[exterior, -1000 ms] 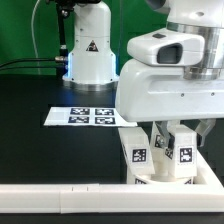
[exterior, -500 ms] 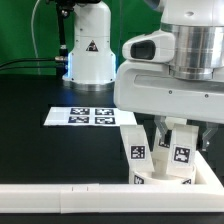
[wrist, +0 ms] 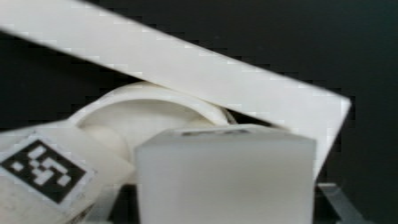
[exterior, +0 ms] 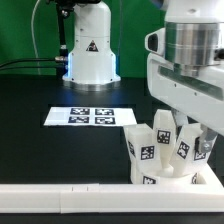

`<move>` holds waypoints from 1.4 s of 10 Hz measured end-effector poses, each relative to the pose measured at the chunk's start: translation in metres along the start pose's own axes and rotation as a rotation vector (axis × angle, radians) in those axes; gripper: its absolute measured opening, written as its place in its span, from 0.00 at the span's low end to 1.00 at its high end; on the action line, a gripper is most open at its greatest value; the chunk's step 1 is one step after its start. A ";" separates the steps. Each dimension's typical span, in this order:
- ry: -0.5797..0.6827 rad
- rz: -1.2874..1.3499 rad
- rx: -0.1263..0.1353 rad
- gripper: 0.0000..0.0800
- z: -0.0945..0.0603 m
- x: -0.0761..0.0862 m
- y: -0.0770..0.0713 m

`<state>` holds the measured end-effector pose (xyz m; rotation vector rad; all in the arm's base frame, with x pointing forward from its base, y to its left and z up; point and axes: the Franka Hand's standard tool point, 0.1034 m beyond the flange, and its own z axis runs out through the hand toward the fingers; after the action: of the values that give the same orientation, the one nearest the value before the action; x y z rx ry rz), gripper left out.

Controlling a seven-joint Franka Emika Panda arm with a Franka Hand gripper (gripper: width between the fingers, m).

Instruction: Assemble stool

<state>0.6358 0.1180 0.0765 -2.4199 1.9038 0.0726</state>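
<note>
The white stool seat [exterior: 168, 176] sits at the exterior view's lower right, against the white rail. Several stubby white tagged legs [exterior: 141, 148] stand up from it, leaning. My gripper [exterior: 191, 128] comes down from above over the rightmost leg [exterior: 185, 146] and looks shut on it; the near fingertip shows against the leg. In the wrist view a plain white leg [wrist: 228, 178] fills the space between the jaws, with a finger [wrist: 342, 203] showing on each side of it. The round seat [wrist: 146, 108] and another tagged leg [wrist: 45, 172] lie beyond.
The marker board [exterior: 90, 117] lies flat on the black table in the middle. A long white rail [exterior: 60, 200] runs along the front edge and crosses the wrist view [wrist: 196, 65]. The robot base [exterior: 88, 50] stands at the back.
The arm has shifted to the exterior view's right and turned, uncovering more of the stool's legs. The leg in the gripper has moved with it.
</note>
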 end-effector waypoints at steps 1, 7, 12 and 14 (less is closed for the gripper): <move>0.000 0.071 -0.002 0.42 0.001 -0.001 0.000; -0.031 0.677 0.044 0.42 0.006 -0.005 0.002; -0.041 0.694 0.046 0.42 0.008 -0.006 0.003; -0.034 0.657 0.048 0.42 0.008 -0.007 0.003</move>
<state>0.6311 0.1244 0.0689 -1.6524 2.5513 0.0939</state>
